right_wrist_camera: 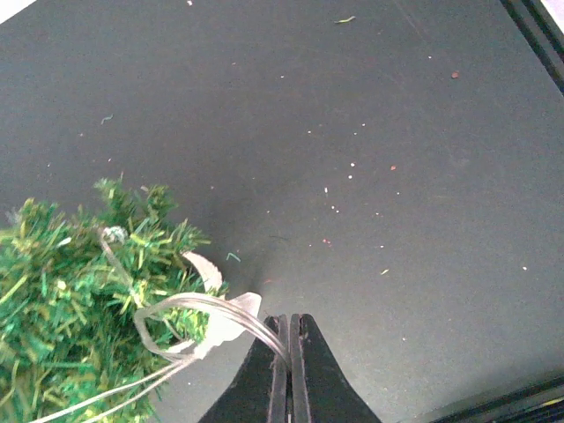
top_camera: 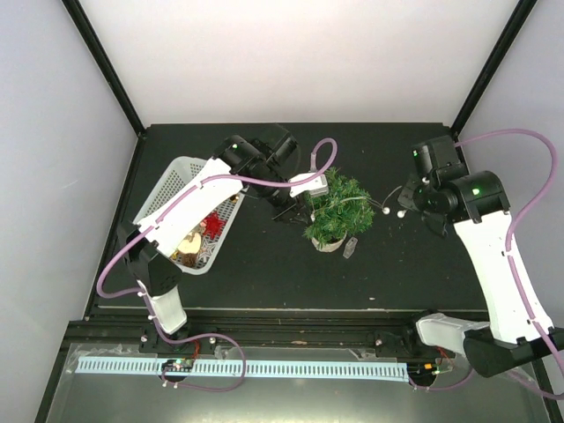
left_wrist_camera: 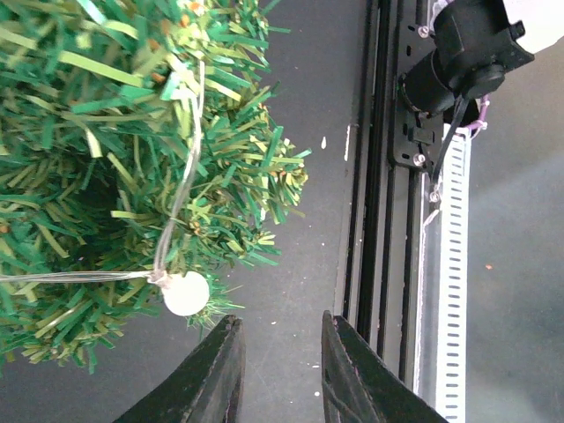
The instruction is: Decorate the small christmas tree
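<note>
The small christmas tree (top_camera: pixel 337 211) stands upright in the middle of the dark surface (top_camera: pixel 264 273), to the right of the white basket (top_camera: pixel 181 207). The right gripper (right_wrist_camera: pixel 289 328) is clamped on a thin light string (right_wrist_camera: pixel 225 304) draped over the tree's branches. The left gripper (left_wrist_camera: pixel 279 330) hangs beside the tree, fingers apart and holding nothing, near a white bulb (left_wrist_camera: pixel 186 293).

Matte black bench (top_camera: pixel 264 282), dust-specked. White wall panels (top_camera: pixel 291 53) on three sides, black corner posts (top_camera: pixel 101 62). Black rail (top_camera: pixel 291 328) along near edge. Even light.
</note>
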